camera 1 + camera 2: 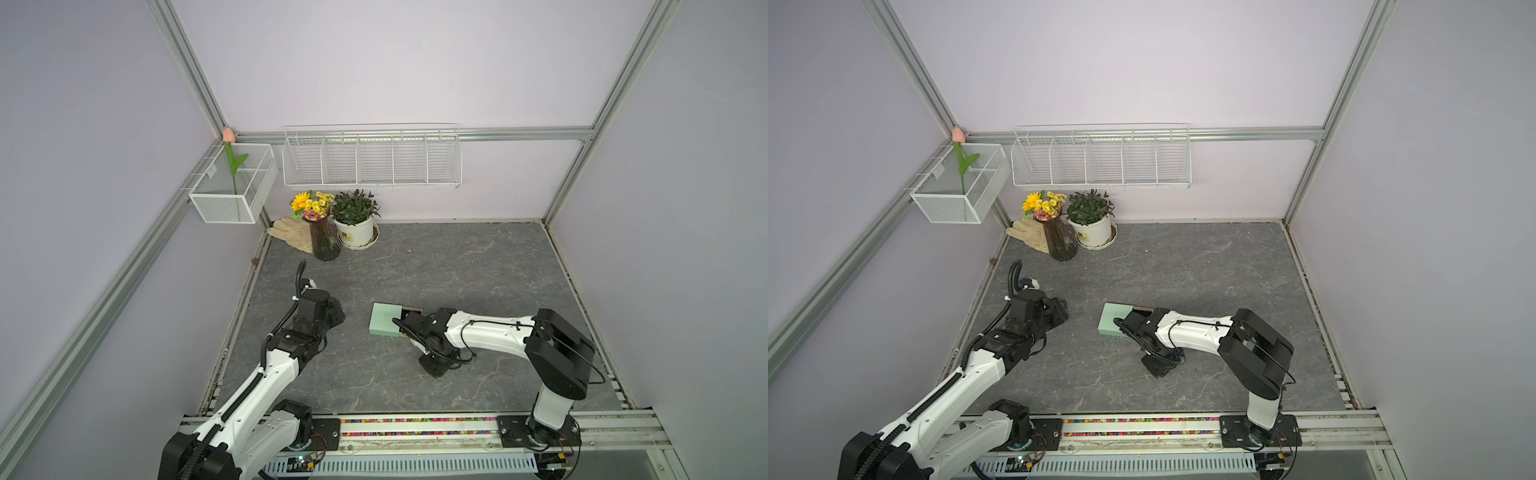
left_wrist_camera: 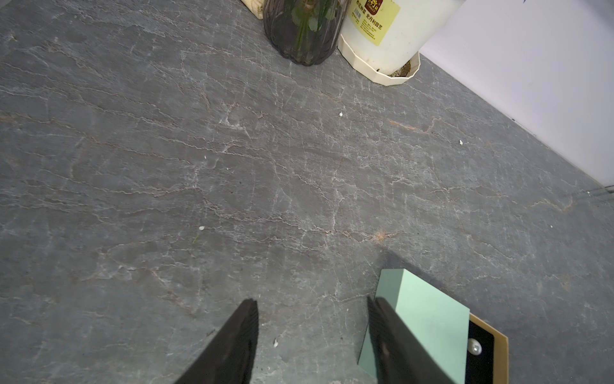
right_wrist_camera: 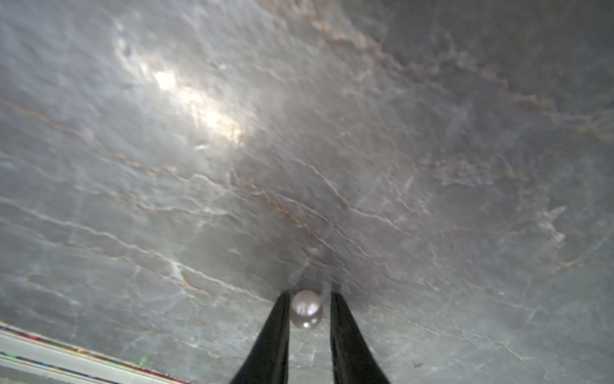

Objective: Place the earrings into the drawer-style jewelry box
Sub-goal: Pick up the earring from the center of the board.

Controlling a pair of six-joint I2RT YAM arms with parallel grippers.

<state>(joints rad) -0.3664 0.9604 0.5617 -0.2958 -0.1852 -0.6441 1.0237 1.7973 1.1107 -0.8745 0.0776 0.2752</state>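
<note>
The mint-green drawer-style jewelry box lies mid-table, its tan tray slid partly out. One pearl earring rests on the tray's black lining. A second earring lies on the table between the fingertips of my right gripper. One finger touches it and a thin gap shows at the other, so the jaws stand narrowly open. My left gripper hovers open and empty just left of the box.
A dark vase of flowers, a white potted plant and a tan glove stand at the back left. Wire baskets hang on the wall. Small white specks dot the slate table. The base rail runs along the front.
</note>
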